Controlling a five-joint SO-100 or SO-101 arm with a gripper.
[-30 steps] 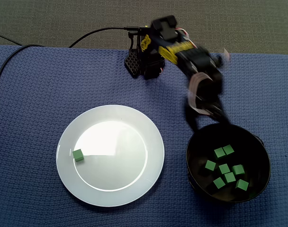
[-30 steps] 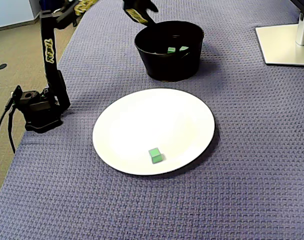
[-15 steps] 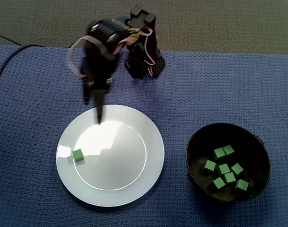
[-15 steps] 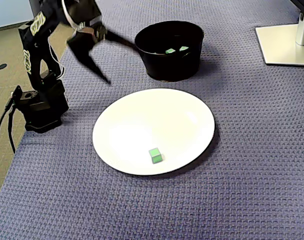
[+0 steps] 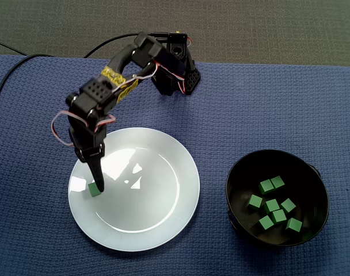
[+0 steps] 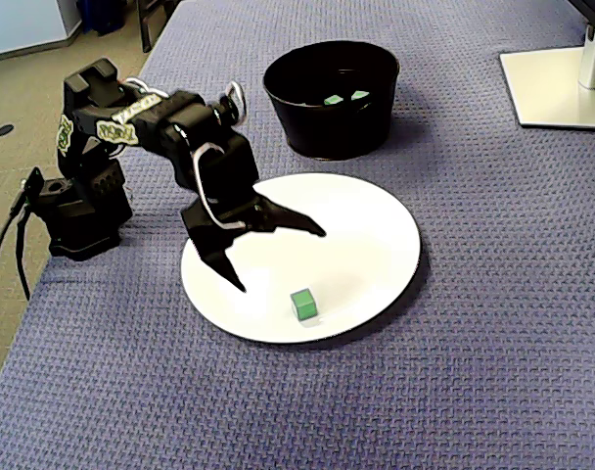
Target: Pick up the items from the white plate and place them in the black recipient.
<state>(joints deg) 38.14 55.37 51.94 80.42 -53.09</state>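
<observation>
Likely an office or home desk, white monitor-stand base (image 6: 557, 93) on a blue waffle-weave cloth (image 5: 290, 103), grey carpet (image 5: 267, 23) beyond the cloth's far edge

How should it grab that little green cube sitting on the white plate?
Pinch two opposite side faces of the green cube, coming straight down from above. It sits flat and alone on the white plate, so the open fingers can probably straddle it.
</observation>
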